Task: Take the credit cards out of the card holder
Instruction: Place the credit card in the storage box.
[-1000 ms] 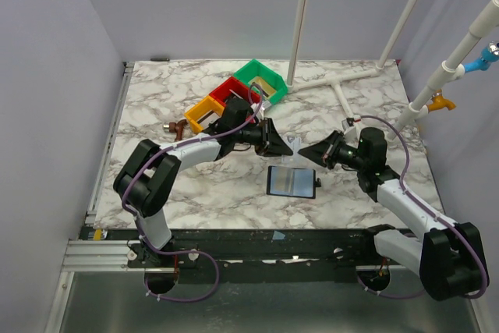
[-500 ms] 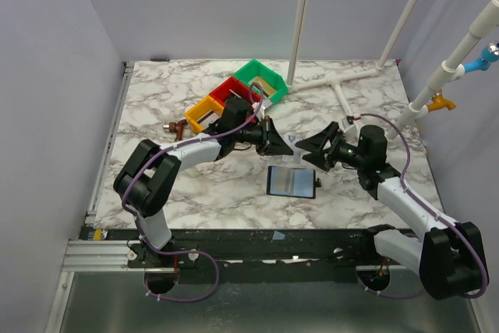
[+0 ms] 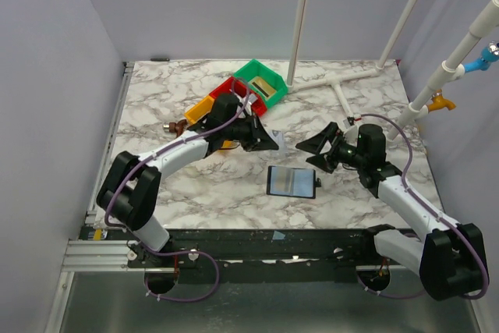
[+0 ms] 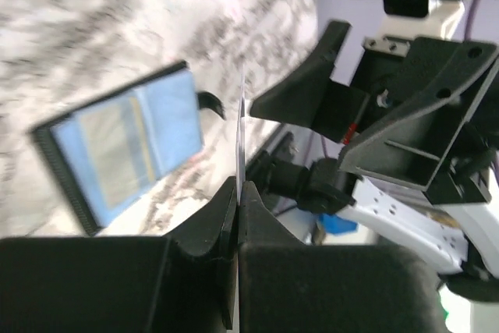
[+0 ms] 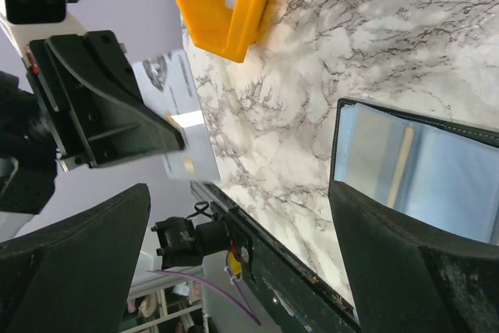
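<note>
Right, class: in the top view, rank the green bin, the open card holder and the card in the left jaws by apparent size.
Green bin and card holder: too alike to rank; the bin lies farther away.
Card: clearly smallest.

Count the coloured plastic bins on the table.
3, in a diagonal row: the green bin farthest back, the red bin next to it, partly covered by the left arm, and the yellow bin at the near-left end.

Black card holder [image 3: 291,181], pale card [image 5: 178,87], marbled table [image 3: 156,99]
</note>
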